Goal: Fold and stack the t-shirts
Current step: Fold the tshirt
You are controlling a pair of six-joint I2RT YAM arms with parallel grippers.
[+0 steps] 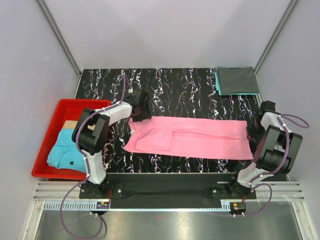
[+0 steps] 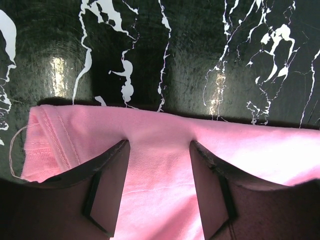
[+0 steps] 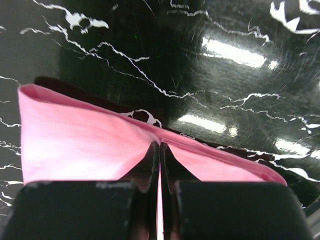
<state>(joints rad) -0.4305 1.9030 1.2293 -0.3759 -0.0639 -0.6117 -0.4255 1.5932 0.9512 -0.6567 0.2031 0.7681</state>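
Right gripper [image 3: 159, 147] pinched tight on pink shirt [image 1: 190, 137] right edge. Left gripper [image 2: 159, 147] partly open over its left end. Grey shirt [image 1: 237, 80] folded, far right.

Bright, even light from overhead.
The glossy black tabletop [image 3: 235, 52] throws back white glare patches in both wrist views; the near fingers [image 2: 107, 190] sit dark and soft-edged, and the pink t-shirt [image 2: 165, 135] casts a thin shadow.

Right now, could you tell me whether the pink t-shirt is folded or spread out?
Partly folded: the pink t-shirt lies as a long narrow strip across the table, layers doubled lengthwise, not yet a compact rectangle.
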